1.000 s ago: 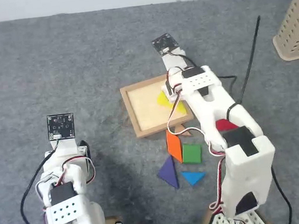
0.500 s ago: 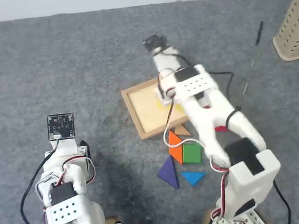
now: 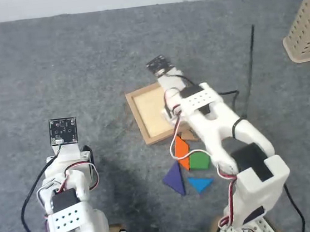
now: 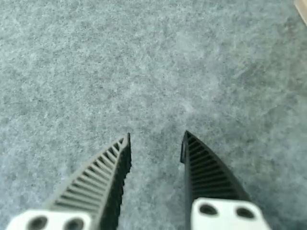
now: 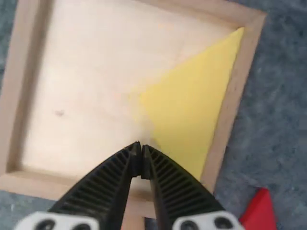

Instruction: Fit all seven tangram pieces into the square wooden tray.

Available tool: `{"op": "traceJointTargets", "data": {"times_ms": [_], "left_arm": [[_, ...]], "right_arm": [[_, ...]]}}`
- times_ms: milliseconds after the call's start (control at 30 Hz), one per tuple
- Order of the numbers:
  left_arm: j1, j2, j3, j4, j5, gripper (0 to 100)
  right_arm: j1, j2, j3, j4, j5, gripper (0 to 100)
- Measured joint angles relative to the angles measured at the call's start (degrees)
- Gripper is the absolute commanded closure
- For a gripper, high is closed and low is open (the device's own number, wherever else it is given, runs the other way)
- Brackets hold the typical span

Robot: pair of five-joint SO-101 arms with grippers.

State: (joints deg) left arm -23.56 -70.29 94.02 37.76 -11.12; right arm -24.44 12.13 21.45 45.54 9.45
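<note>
Contents of the square wooden tray (image 5: 241,76): one yellow triangle piece (image 5: 192,115) flat against a wall, right fingers (image 5: 168,187) pinched together over its edge, left fingers (image 4: 103,172) spread apart above the grey table (image 4: 144,57).

From above, the right arm (image 3: 218,125) hides the right side of the tray (image 3: 151,114); the wrist view's edge crops the red piece (image 5: 262,213).

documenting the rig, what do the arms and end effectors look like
The left arm and right arm are white shells with black servo blocks, red, black and white cables, and a black camera board at the wrist. The left end effector and right end effector have black ribbed tapering fingers on white mounts.
</note>
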Motion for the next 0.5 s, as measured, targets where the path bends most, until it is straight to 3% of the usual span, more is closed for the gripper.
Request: {"op": "traceJointTargets", "data": {"times_ms": [500], "left_arm": [[0.09, 0.0, 0.0, 0.0, 0.0, 83]], "right_arm": [[8.26, 12.04, -14.07, 4.48, -8.26, 99.1]]}}
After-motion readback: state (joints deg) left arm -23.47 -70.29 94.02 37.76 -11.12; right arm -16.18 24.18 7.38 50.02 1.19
